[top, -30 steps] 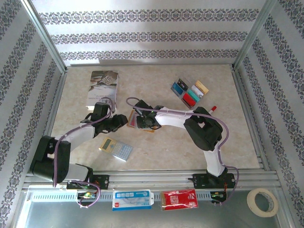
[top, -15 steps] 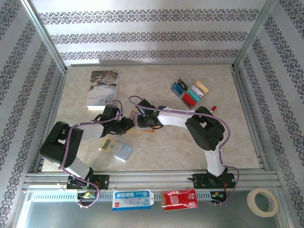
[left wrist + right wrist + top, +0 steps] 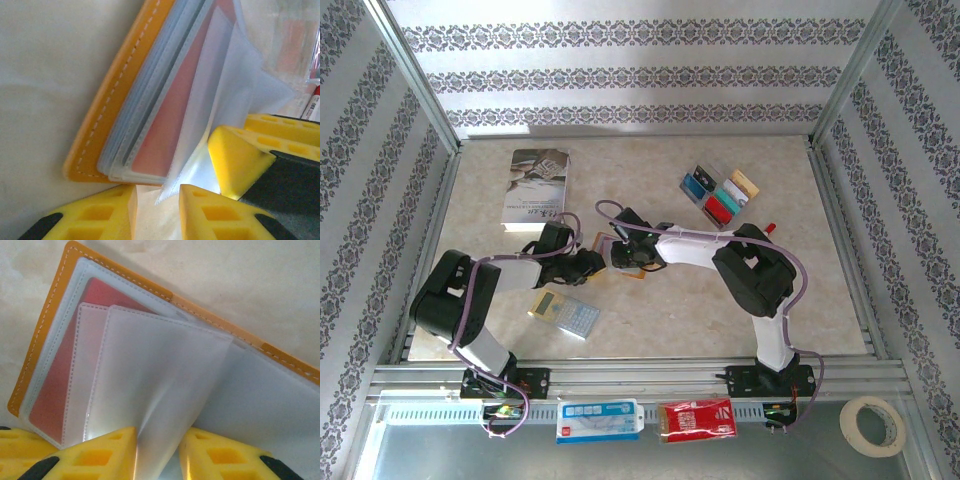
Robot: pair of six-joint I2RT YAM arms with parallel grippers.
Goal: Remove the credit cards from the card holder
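Observation:
The orange card holder (image 3: 631,268) lies open at mid table, its clear sleeves fanned. A red card (image 3: 55,390) sits in a sleeve by the left cover; it appears again as the red card (image 3: 167,115). My right gripper (image 3: 157,456) is shut on a lifted, bent clear sleeve (image 3: 160,380); it appears from above as the right gripper (image 3: 618,254). My left gripper (image 3: 157,215) is open at the holder's near edge, a sleeve corner (image 3: 172,192) poking between its fingers untouched; from above the left gripper (image 3: 594,263) faces the right one. Several loose credit cards (image 3: 720,195) lie at the back right.
A grey book (image 3: 535,187) lies at the back left and a calculator (image 3: 565,315) near the left arm. A red pen (image 3: 770,228) rests by the right arm's elbow. A tape roll (image 3: 873,425) sits below the front rail at the right.
My left arm has swung right, bringing its gripper up against the holder, with its jaws narrowed a little. The right gripper has stayed at the holder.

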